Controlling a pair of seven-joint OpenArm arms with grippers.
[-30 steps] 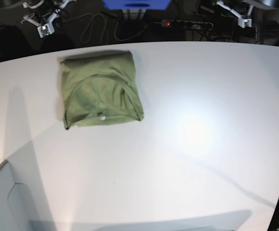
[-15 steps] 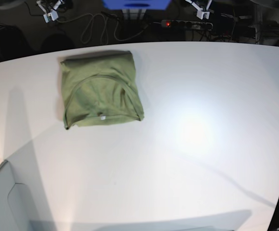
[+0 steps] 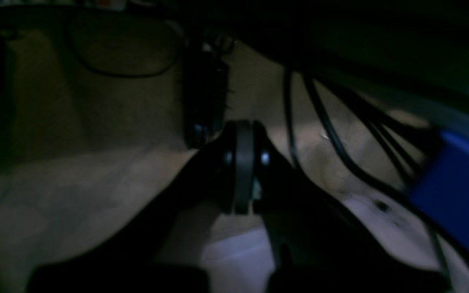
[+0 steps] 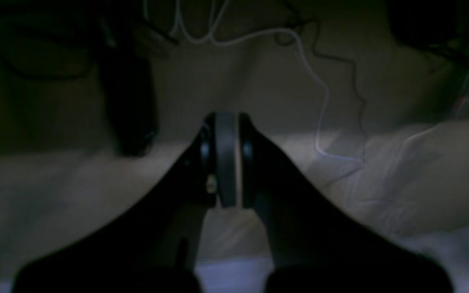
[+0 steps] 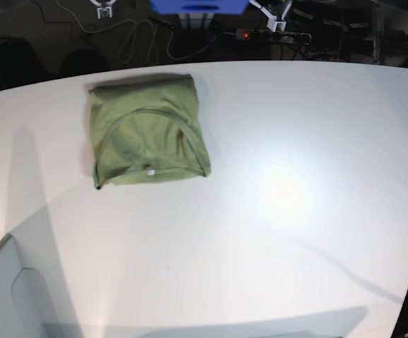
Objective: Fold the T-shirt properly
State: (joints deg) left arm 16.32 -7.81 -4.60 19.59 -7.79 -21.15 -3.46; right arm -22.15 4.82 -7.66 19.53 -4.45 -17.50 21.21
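Note:
The olive-green T-shirt (image 5: 146,130) lies folded into a compact rectangle at the back left of the white table (image 5: 295,211), neckline and small white tag (image 5: 148,170) facing up. My right gripper (image 5: 105,8) and my left gripper (image 5: 277,15) are small at the top edge, behind the table and away from the shirt. In the left wrist view the left gripper (image 3: 240,162) is shut with nothing in it, over a dim floor with cables. In the right wrist view the right gripper (image 4: 225,156) is shut and empty too. The shirt shows in neither wrist view.
Behind the table's far edge are a blue box (image 5: 199,5), a power strip (image 5: 270,34) and loose cables (image 5: 137,39). A grey flat object (image 5: 6,296) sits at the front left corner.
Both grippers have moved inward along the top edge behind the table, the right one rightward and the left one leftward. The folded T-shirt has not moved.

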